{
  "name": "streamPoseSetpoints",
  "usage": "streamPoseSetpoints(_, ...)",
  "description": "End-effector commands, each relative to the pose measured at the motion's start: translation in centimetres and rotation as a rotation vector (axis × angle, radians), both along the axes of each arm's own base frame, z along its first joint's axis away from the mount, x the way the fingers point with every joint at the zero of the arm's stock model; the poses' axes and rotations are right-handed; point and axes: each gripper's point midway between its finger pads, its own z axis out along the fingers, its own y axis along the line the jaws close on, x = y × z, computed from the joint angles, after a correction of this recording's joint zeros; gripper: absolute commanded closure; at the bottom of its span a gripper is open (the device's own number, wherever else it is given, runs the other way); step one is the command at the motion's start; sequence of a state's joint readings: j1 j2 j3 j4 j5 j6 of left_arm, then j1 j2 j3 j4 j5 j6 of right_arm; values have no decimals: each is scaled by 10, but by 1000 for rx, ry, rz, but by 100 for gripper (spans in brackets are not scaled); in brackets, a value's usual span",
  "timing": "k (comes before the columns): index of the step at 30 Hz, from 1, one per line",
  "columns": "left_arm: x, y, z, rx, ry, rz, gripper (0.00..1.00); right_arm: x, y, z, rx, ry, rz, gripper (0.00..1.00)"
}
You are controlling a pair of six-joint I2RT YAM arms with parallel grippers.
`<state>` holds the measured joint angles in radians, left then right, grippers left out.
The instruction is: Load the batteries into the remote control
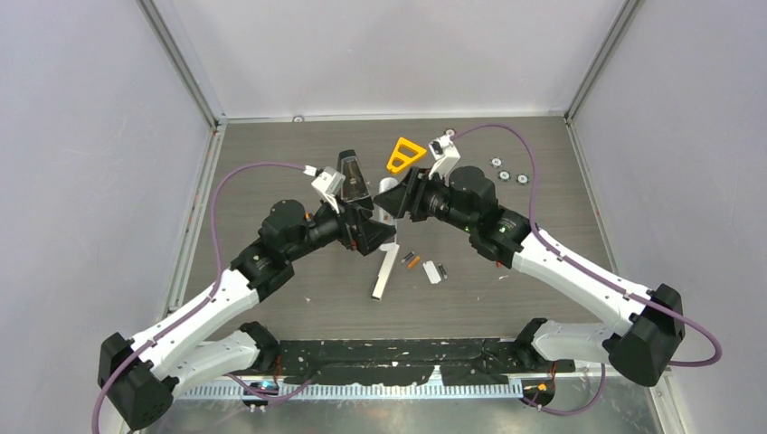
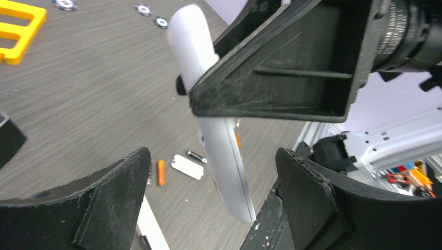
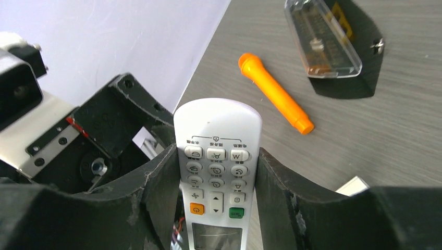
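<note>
Right gripper (image 3: 216, 177) is clamped on the white remote control (image 3: 217, 130), lifted off the table (image 1: 271, 181). Left gripper (image 2: 211, 177) stands wide apart and empty beside it. Batteries (image 1: 410, 259) lie on the table at five o'clock from them; better to pinch one across its middle, with the remote control steady.

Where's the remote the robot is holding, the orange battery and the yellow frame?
held remote (image 3: 216, 154): right wrist view, on its buttons.
orange battery (image 2: 161, 173): left wrist view, on its middle.
yellow frame (image 2: 30, 30): left wrist view, on its side bar.
</note>
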<state>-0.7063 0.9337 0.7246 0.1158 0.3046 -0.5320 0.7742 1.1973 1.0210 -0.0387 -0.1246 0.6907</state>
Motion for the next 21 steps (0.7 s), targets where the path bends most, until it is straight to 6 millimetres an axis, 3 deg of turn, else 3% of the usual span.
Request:
streamPoseSetpoints(1,14,2,16,15,-56,78,12,16,-12,59,143,-125,-142,60)
streamPoseSetpoints(13,17,-17,19,11,-28,21,44,17,-17,70,174,-127,-186,57)
streamPoseSetpoints(15,17,-20,20,10,-25,7,58,17,-19,70,174,-128,-191,57)
streamPoseSetpoints(18,19,-17,18,47,-57,7,94,16,-22,70,167,-128,-198,54)
streamPoseSetpoints(19,20,-14,18,60,-76,20,100,16,-23,68,158,-124,-200,50)
streamPoseSetpoints(21,22,-8,19,94,-129,38,100,13,-25,67,138,-126,-194,43)
